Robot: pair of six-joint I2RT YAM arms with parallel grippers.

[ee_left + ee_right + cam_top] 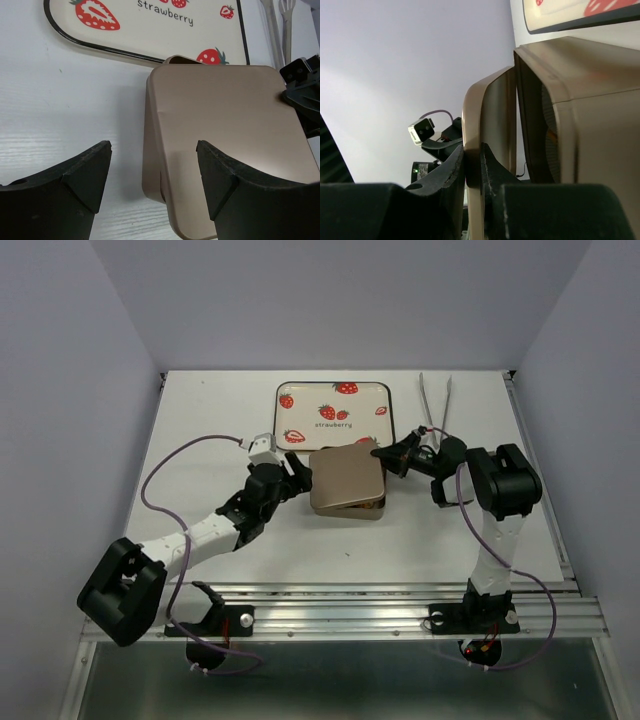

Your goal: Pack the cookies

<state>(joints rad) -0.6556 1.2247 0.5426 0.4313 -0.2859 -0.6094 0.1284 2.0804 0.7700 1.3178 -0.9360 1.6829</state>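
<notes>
A tan metal lid [345,478] lies tilted over its tan box [366,508] at mid-table. My right gripper [385,455] is shut on the lid's right rim; the right wrist view shows the rim [487,115] pinched in my right gripper [472,150], with a gap to the box [590,130]. The cookies are almost hidden; only an orange sliver [551,136] shows inside. My left gripper [300,475] is open and empty at the lid's left edge; in the left wrist view it [153,147] straddles the near left corner of the lid [225,125].
A white strawberry-print tray [300,420] lies just behind the box, also in the left wrist view [60,22]. Metal tongs [435,400] lie at the back right. White walls close in the table on three sides.
</notes>
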